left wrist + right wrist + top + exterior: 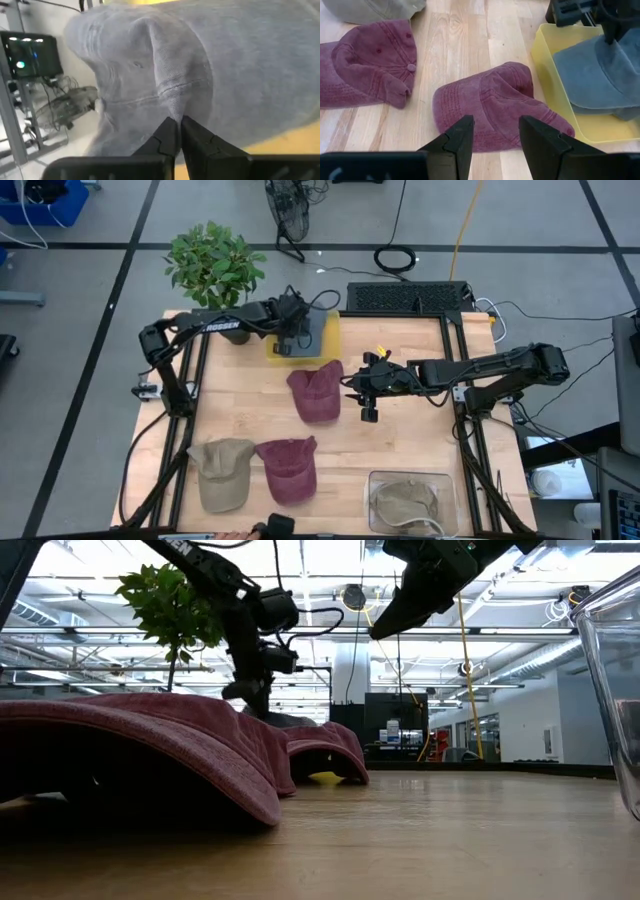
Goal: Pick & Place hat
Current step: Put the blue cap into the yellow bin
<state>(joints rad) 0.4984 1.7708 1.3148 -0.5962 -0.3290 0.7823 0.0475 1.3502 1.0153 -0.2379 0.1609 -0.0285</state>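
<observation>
In the high view, your left gripper (290, 335) sits at about eleven o'clock on the wooden table (420, 430), down inside the yellow bin (331, 330) on the grey hat (318, 332); your right gripper (364, 402) hovers near the table's centre, just beside the maroon hat (316, 392). A second maroon hat (288, 470) and a tan hat (222, 472) lie toward seven o'clock, and another tan hat rests in a clear container (373, 480) at five o'clock. In the low view, the nearer maroon hat (150, 740) fills the nine o'clock side, and the right gripper (385, 625) hangs high at one o'clock, well clear of the table. In the left wrist view, the left fingers (167, 137) are pinched together on a raised fold of the grey hat (225, 65); the bite looks thin, so if you lift quickly the fabric could slide out, or the brim could catch the bin wall and drag the bin along. In the right wrist view, the right gripper (495, 132) has its fingers apart over the maroon hat (490, 102), empty, with the yellow bin (545, 50) at two o'clock. The two arms work close together here, so lifting the left while the right descends risks a collision.
</observation>
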